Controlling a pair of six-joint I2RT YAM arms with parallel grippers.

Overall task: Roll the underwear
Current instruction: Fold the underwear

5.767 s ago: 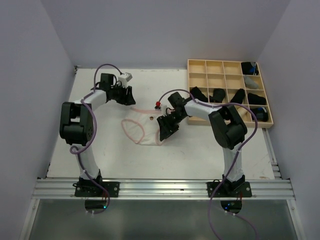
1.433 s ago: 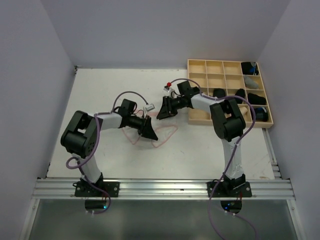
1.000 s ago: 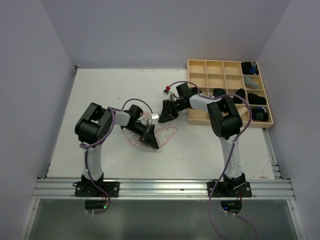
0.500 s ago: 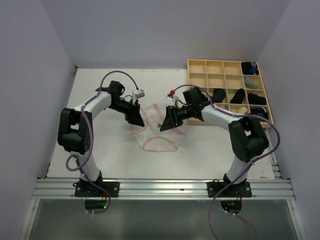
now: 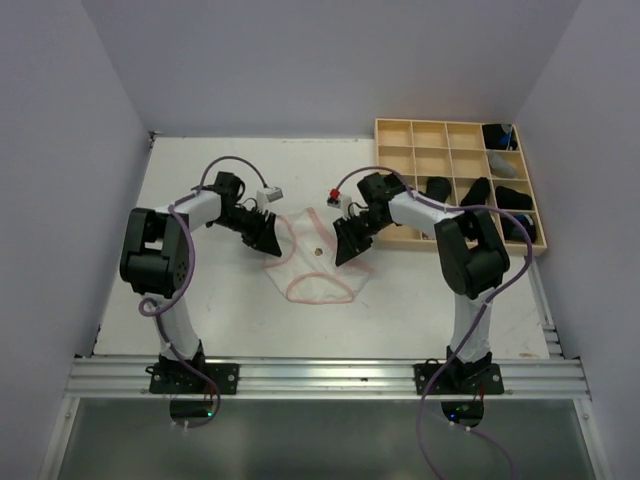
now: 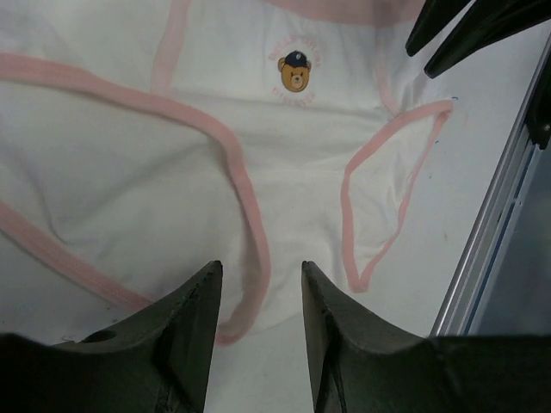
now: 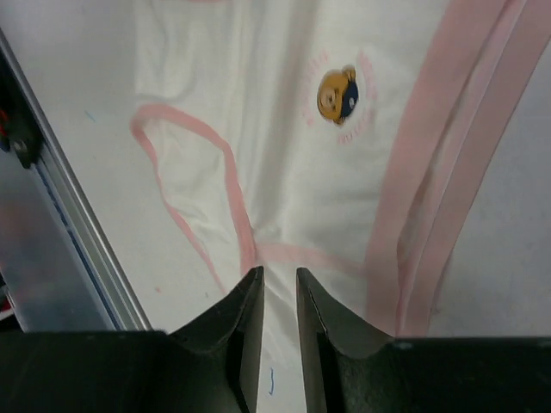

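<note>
The left arm point(image 5: 160, 250) and right arm point(image 5: 465, 250) share white links and bulky black joint housings, each on a black base plate point(image 5: 195, 378) bolted to the silver rail point(image 5: 320, 378). A purple cable point(image 5: 232, 160) loops along each. The left hand point(image 6: 258, 271) and right hand point(image 7: 279, 274) have matte black tapered fingers point(image 6: 194, 327).

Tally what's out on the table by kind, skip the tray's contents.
Whitish briefs with pink edging: 1
Wooden grid tray: 1
Arms: 2 (left arm, right arm)
Total: 4
</note>
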